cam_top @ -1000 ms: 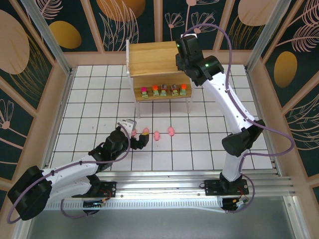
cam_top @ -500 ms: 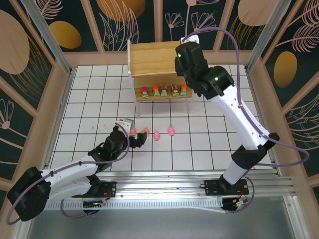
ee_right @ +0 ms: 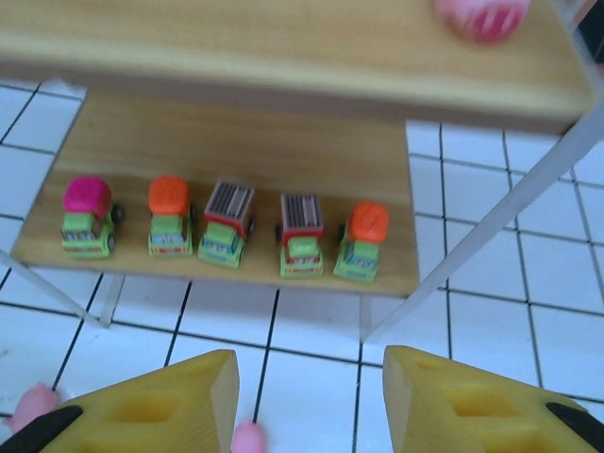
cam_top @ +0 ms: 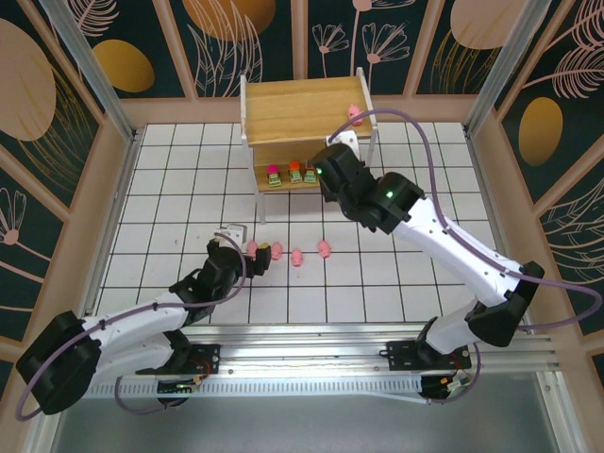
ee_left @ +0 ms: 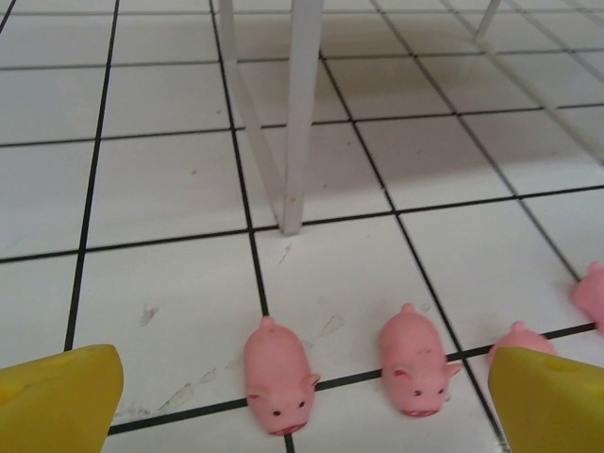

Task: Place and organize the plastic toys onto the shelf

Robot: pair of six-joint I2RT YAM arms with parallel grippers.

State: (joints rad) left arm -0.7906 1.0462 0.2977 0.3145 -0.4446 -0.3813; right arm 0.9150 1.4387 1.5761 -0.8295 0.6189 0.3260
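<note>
Roughly parallel pigs [ee_left: 415,363], snouts toward left gripper [ee_left: 302,387]

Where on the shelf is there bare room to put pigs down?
The top board is bare apart from one pink pig by its right edge. The lower board is crowded: five toy trucks line its front, leaving only a bare strip behind them.

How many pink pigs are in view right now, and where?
5. The top pig sits on the shelf, upper board, right end. Four stand in a row on the table in front: leftmost pig, second pig, third pig, rightmost pig. None seem hidden.
</note>
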